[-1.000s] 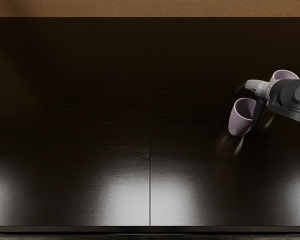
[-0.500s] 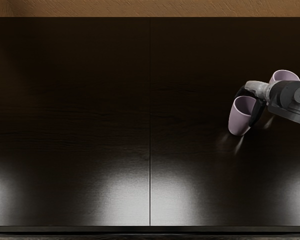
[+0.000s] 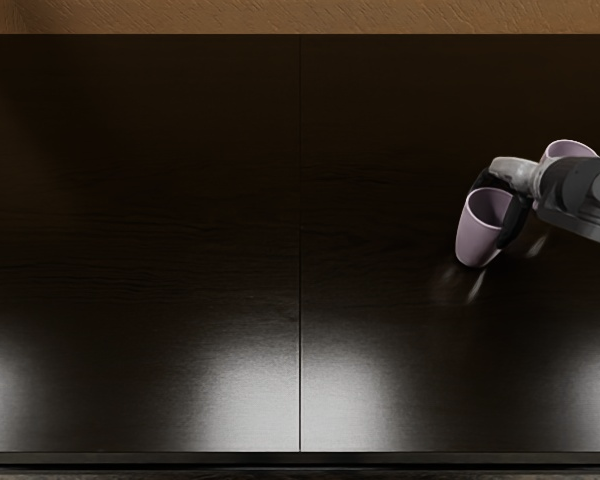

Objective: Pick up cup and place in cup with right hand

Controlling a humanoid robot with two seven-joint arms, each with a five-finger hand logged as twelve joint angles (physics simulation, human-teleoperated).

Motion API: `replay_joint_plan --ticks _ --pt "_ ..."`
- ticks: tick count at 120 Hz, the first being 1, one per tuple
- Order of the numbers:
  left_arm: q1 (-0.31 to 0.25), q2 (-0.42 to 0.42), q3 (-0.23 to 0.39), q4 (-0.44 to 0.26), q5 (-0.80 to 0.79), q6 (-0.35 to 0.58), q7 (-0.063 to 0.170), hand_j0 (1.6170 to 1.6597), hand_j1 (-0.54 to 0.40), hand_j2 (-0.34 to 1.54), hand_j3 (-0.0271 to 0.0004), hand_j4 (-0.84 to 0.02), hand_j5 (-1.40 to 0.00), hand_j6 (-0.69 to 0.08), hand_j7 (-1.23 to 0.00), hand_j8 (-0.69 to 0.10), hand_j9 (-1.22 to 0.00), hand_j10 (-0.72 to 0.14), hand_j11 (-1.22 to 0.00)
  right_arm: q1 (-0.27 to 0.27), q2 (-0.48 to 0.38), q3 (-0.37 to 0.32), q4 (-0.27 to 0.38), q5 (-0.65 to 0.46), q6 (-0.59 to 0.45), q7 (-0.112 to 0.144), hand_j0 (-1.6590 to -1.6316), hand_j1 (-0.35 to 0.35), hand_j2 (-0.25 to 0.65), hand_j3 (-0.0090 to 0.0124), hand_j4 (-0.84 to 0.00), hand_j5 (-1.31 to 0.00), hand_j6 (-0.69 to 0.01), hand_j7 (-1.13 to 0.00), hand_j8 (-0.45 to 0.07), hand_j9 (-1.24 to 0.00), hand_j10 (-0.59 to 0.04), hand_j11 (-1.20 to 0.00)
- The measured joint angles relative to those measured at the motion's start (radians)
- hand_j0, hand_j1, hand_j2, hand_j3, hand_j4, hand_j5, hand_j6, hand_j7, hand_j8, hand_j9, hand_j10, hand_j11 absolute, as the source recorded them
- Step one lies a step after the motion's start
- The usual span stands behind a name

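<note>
My right hand (image 3: 496,209) comes in from the right edge, its dark fingers closed around the upper part of a pale purple cup (image 3: 476,238). One finger lies behind the rim and another runs down the cup's right side. The cup's mouth faces up, with the body leaning slightly. Whether its base touches the table cannot be told. Behind the wrist, a second pale purple cup (image 3: 569,149) shows only its upper rim; the arm hides the rest.
The dark table (image 3: 300,250) has a thin seam down its middle and bright reflections near the front edge. A brown textured surface (image 3: 300,16) lies beyond the back edge.
The fingers have curled in around the near cup, and that cup has shifted slightly up in the picture. The far cup looks unmoved.
</note>
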Motion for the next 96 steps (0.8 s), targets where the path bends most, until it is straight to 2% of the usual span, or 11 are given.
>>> replay_joint_plan --ticks 11,22,40,67,96 --pt "0.0 0.0 0.0 0.0 0.0 0.0 0.0 1.6581 0.349 0.0 0.0 0.0 0.0 -0.001 0.0 -0.001 0.0 0.0 0.0 0.004 -0.008 0.018 0.002 0.001 0.011 0.0 -1.6549 0.056 -0.12 0.0002 -0.417 -0.56 -0.319 -0.55 -0.334 -0.56 -0.418 -0.56" --pt "0.005 0.0 0.0 0.0 0.0 0.0 0.0 1.6581 0.349 0.0 0.0 0.0 0.0 0.0 0.0 0.0 0.0 0.0 0.0 0.007 -0.022 0.051 0.002 0.002 0.037 0.0 -1.656 0.085 -0.068 0.0004 -0.418 -0.57 -0.305 -0.56 -0.317 -0.56 -0.418 -0.56" --pt "0.005 0.0 0.0 0.0 0.0 0.0 0.0 1.6581 0.349 0.0 0.0 0.0 0.0 -0.001 0.0 -0.001 0.0 0.0 0.0 0.017 -0.046 0.094 0.001 0.004 0.082 0.0 -1.6558 0.083 -0.089 0.0 -0.417 -0.57 -0.296 -0.56 -0.305 -0.57 -0.419 -0.57" --pt "-0.029 0.0 0.001 -0.001 0.0 0.0 0.0 1.6581 0.349 0.0 0.0 -0.001 0.0 -0.001 0.0 -0.001 0.0 -0.001 0.0 0.042 -0.093 0.146 -0.003 0.007 0.135 0.0 -1.6556 0.078 -0.096 0.0003 -0.418 -0.58 -0.296 -0.56 -0.308 -0.57 -0.424 -0.57" --pt "-0.076 0.0 0.002 -0.001 0.0 0.0 0.0 1.6581 0.349 0.0 0.0 0.0 0.0 -0.001 0.0 -0.001 0.0 0.0 0.0 0.092 -0.13 0.16 -0.012 0.013 0.181 0.0 -1.6554 0.085 -0.092 0.0002 -0.404 -0.6 -0.284 -0.58 -0.294 -0.59 -0.435 -0.59"
